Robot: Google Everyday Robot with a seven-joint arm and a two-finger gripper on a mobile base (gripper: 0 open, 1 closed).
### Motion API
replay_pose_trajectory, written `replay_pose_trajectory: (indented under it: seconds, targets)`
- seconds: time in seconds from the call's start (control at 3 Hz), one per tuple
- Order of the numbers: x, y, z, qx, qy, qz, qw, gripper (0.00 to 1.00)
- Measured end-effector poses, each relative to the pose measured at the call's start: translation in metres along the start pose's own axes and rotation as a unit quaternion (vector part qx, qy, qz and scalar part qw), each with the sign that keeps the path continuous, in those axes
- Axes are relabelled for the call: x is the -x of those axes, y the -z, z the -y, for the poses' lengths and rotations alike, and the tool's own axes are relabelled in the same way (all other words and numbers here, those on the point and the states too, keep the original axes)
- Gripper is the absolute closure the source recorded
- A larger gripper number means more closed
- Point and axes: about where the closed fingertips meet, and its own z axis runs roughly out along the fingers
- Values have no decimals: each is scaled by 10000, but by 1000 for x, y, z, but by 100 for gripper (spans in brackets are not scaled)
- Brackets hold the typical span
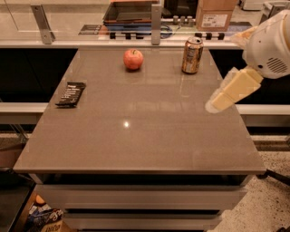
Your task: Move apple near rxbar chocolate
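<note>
Because the arm enters from the right edge and is cut off there, only its white rounded housing and the cream end effector show. The end effector hangs above the right side of the desk, slanting down toward the left, and it is spread wide open. It holds nothing and is well apart from every object.

The apple sits near the desk's far edge, a little left of centre. The rxbar chocolate lies flat by the left edge, well apart from the apple; its white lettering is too small to read. A gold-brown can stands upright at the far right, level with the apple.

Behind the desk, a dark tray and a cardboard box are both cropped by the top edge; what they contain cannot be made out. A crumpled packet on the floor at the lower left is partly cut off.
</note>
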Motion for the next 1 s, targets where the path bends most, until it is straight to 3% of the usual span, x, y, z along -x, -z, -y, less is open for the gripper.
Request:
replay_pose_trajectory:
  seconds: [0.33, 0.67, 1.0]
  targets:
    - [16, -23, 7, -188, -425, 845, 9953, 0]
    - [38, -36, 23, -606, -735, 1341, 9864, 0]
    - [54, -52, 38, -1004, -1072, 1357, 9798, 0]
